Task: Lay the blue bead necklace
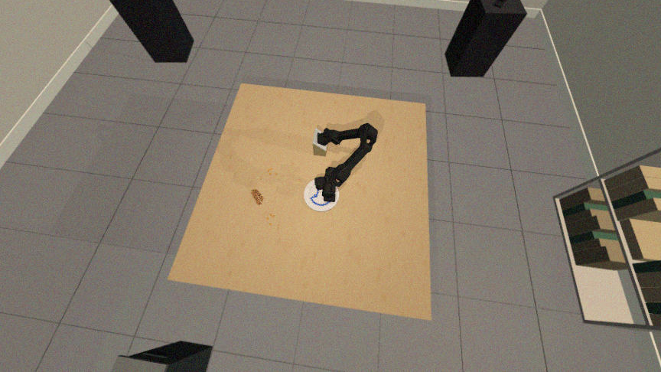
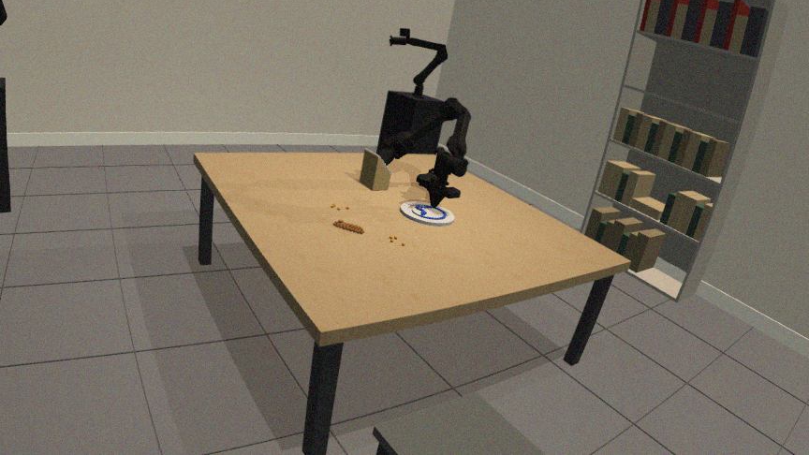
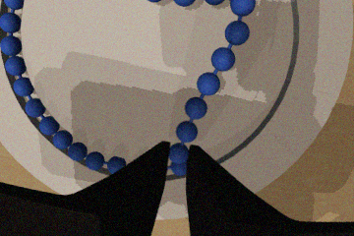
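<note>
The round white bead board lies on the table with a dark ring groove. The blue bead necklace lies on it. In the wrist view its left run follows the groove down to the bottom left; another run crosses the inside of the ring, bends at the upper right and comes down to the fingers. The groove's right side shows bare. My gripper is shut on a bead of the necklace at the groove's bottom in the wrist view. The fingers hide nearby beads.
A beige block stands beside the arm's base. A brown beaded piece and small orange beads lie on the table, away from the board.
</note>
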{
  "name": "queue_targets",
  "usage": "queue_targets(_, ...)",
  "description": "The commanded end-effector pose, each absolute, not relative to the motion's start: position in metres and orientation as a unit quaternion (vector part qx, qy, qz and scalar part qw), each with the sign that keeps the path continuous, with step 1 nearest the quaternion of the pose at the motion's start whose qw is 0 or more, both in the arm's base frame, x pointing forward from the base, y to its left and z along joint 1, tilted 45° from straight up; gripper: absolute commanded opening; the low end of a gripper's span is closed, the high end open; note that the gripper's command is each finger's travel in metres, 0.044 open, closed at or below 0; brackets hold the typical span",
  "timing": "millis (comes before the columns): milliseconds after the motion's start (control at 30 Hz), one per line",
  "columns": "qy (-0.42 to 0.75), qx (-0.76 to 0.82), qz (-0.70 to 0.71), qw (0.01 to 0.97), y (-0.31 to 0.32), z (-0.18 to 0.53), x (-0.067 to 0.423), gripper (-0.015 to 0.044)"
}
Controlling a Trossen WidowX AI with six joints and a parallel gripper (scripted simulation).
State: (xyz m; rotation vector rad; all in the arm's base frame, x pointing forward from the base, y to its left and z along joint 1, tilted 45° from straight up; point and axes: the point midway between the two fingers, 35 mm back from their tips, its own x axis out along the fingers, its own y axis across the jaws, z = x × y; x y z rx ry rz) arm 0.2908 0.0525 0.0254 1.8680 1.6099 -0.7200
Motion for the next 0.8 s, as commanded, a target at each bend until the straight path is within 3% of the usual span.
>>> queue_targets(0, 0.601, 0.698, -0.269, 0.282, 0.052, 0.026, 0.291, 0.0000)
queue_targets(767, 0.602, 0.698, -0.270, 0.279, 0.058, 0.027, 0.278, 0.0000)
